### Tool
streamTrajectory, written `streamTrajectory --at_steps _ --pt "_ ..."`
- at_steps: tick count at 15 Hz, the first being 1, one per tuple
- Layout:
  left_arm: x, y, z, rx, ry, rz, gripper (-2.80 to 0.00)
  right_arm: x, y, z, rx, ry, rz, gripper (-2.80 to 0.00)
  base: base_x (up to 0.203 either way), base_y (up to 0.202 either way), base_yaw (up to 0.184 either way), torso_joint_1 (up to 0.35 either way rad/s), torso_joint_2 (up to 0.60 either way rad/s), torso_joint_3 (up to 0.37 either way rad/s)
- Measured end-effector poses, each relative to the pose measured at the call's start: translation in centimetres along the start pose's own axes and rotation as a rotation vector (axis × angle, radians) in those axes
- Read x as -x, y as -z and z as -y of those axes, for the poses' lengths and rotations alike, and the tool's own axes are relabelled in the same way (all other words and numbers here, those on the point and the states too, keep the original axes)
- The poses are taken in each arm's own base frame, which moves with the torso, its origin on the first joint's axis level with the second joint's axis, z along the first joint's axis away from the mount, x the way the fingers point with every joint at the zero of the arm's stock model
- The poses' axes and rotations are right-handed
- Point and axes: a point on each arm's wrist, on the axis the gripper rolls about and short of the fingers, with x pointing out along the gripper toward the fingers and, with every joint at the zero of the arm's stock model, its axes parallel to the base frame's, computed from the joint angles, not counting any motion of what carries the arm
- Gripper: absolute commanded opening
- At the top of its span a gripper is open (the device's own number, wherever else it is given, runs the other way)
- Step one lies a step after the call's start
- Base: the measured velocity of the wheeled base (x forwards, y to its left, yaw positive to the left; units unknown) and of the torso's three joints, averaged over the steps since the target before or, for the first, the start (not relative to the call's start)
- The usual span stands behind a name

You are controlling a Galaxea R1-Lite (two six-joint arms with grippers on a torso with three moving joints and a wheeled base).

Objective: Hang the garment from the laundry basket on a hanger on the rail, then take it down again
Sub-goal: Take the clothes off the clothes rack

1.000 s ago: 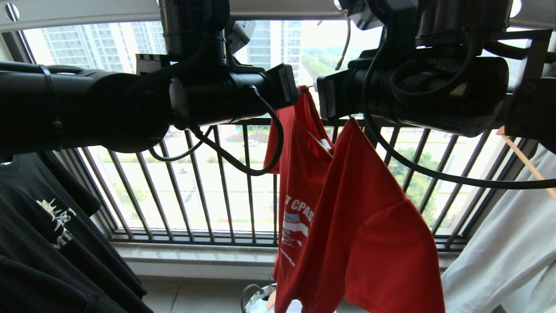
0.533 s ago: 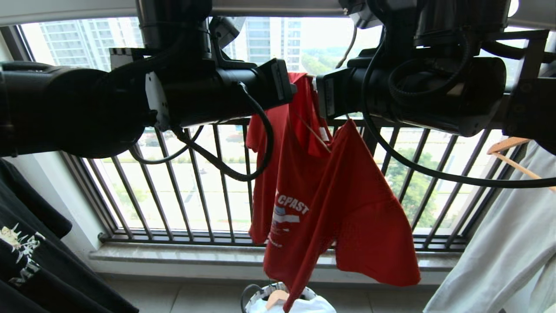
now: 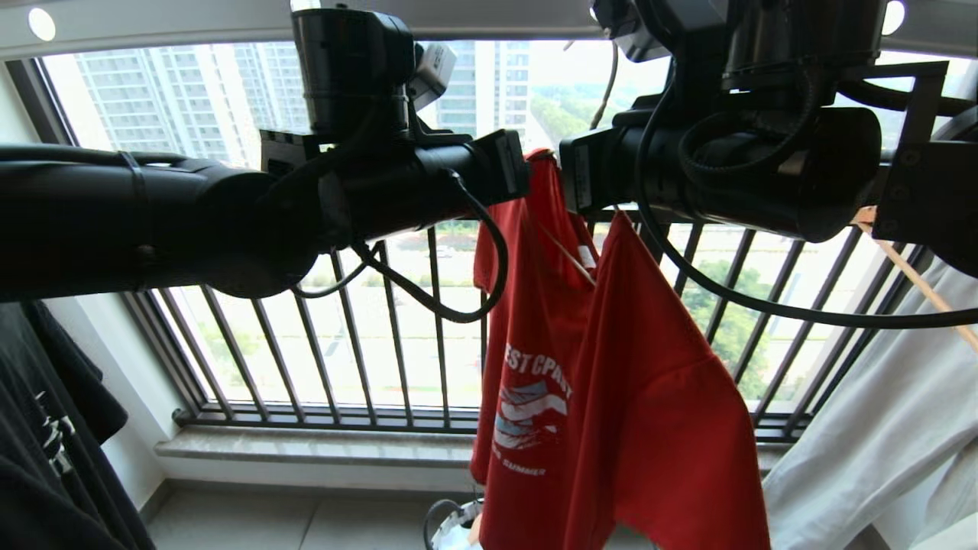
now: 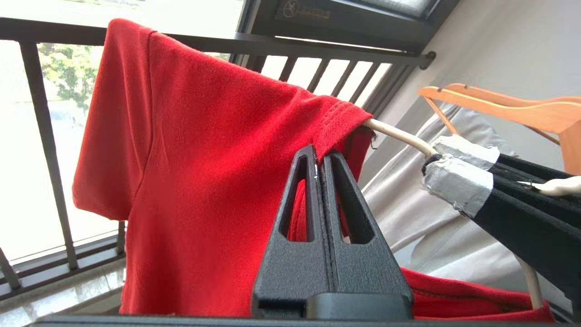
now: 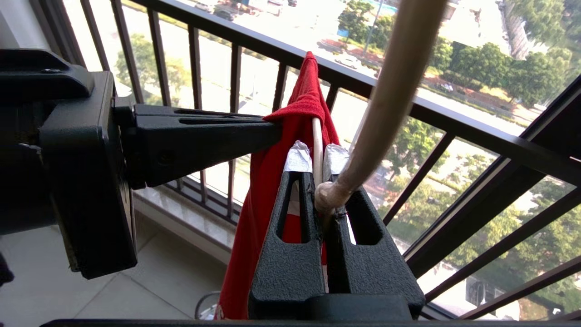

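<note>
Both arms are raised high, close under the rail (image 3: 153,19), with the shirt (image 3: 611,397) between them. Left claw (image 4: 321,156): jaws pressed together, the collar hem pinched at the tips. Right claw (image 5: 317,170): taped tips closed tight on the thin wire of the hanger (image 5: 317,145), just beside the left claw. The shirt is seen draped over both hanger arms; it hangs in front of the window bars (image 3: 382,328). The basket (image 3: 451,527) is glimpsed on the floor below.

Step judged in hand: dressing the hanger, not yet hooked on the rail. Next move would call for the left claw to let go of the collar and draw away while the wire is held steady.

Further out: a black shirt (image 3: 46,435) at left, a pale garment (image 3: 879,435) on a wooden hanger (image 4: 499,104) at right.
</note>
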Motion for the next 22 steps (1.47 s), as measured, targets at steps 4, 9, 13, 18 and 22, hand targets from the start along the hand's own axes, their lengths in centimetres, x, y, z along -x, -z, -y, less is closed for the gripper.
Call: streamTrajectory --at_steps 4,9,13,18,22 --pt "-0.4 1.2 -0.8 -0.003 -0.007 0.0 -2.8 -0.1 0.0 0.0 0.001 -0.001 0.0 -2.8 0.0 0.0 0.0 0.0 0.0 0.0" --pt "0.4 1.4 -0.3 -0.004 0.022 0.028 -2.8 -0.3 0.2 -0.1 0.002 -0.001 -0.003 -2.8 0.0 0.0 0.0 0.0 0.0 0.0" --pt "0.6 1.5 -0.2 -0.008 0.02 0.026 0.0 -0.4 0.2 -0.2 0.003 -0.001 -0.005 -2.8 0.0 0.0 0.0 0.0 0.0 0.0" --pt "1.2 2.0 -0.4 -0.007 0.01 -0.001 0.0 -0.4 0.2 -0.2 0.003 -0.001 -0.007 -2.8 0.0 0.0 0.0 0.0 0.0 0.0" --pt "4.6 2.7 -0.4 -0.009 -0.007 -0.045 0.0 -0.5 0.3 0.0 0.003 0.003 -0.008 -2.8 0.0 0.0 0.0 0.0 0.0 0.0"
